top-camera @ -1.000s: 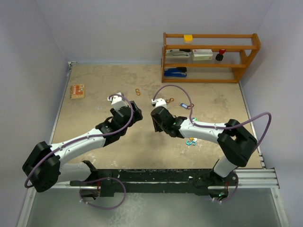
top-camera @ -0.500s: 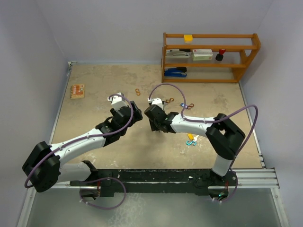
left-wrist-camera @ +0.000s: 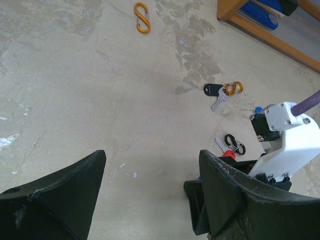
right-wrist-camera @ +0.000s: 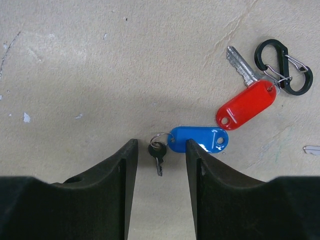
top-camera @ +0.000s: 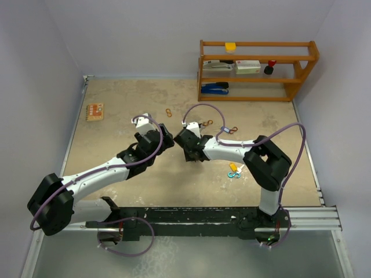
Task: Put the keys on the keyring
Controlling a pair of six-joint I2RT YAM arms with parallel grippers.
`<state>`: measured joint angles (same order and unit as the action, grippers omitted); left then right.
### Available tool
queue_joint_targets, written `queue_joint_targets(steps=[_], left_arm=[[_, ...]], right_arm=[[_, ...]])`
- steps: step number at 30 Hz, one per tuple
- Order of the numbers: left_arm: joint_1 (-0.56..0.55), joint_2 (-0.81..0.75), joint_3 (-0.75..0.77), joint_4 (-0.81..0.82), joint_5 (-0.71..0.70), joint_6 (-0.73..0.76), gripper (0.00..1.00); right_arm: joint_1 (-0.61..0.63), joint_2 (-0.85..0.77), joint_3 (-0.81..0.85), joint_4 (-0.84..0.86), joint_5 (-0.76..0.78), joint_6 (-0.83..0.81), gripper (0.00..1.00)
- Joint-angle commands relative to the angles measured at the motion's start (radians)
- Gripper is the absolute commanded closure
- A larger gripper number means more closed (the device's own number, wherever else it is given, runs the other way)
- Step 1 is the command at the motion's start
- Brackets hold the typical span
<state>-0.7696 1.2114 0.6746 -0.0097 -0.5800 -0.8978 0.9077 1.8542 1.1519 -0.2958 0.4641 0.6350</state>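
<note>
A small black-headed key [right-wrist-camera: 157, 151] lies flat on the stone-patterned table [top-camera: 116, 98], joined by a thin split ring [right-wrist-camera: 159, 137] to the near end of a blue key tag [right-wrist-camera: 198, 139]. The key sits in the gap between the right gripper [right-wrist-camera: 160, 155] fingers, which stand apart and clamp nothing; one finger's edge is just beside the blue tag. Touching the blue tag's far end is a red tag [right-wrist-camera: 246, 105] carrying a silver key [right-wrist-camera: 240, 64] and a black S-shaped carabiner [right-wrist-camera: 283, 60].

The right arm folds sharply at its elbow, forearm reaching across the table, wrist pointing down over the blue tag. The left arm stretches diagonally from its base, and the left gripper [left-wrist-camera: 152, 155] hangs near the blue tag with its fingers spread wide and nothing between them.

Farther beyond the blue tag lie a black tag [left-wrist-camera: 212, 90] clipped to an orange carabiner [left-wrist-camera: 233, 88], a loose orange carabiner [left-wrist-camera: 142, 17], and a wooden shelf [top-camera: 258, 43]
</note>
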Motion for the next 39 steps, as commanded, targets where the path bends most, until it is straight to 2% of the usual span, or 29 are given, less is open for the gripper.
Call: queue_joint_targets(steps=[1,7,16,31,39], left_arm=[[0.008,-0.02,0.003,0.024,-0.007,0.009,0.27],[0.009,-0.021,0.005,0.024,-0.006,0.008,0.27],[0.009,-0.016,0.006,0.024,-0.007,0.008,0.28],[0.01,-0.031,0.006,0.016,-0.01,0.003,0.27],[0.01,-0.02,0.009,0.006,-0.012,0.007,0.28]], right_arm=[[0.002,-0.002,0.035,-0.046,0.034,0.034,0.54],[0.002,0.015,0.049,-0.086,0.076,0.053,0.58],[0.002,0.012,0.041,-0.087,0.117,0.059,0.71],[0.002,-0.012,0.005,-0.05,0.118,0.031,0.74],[0.002,-0.089,-0.085,0.092,0.1,-0.069,0.77]])
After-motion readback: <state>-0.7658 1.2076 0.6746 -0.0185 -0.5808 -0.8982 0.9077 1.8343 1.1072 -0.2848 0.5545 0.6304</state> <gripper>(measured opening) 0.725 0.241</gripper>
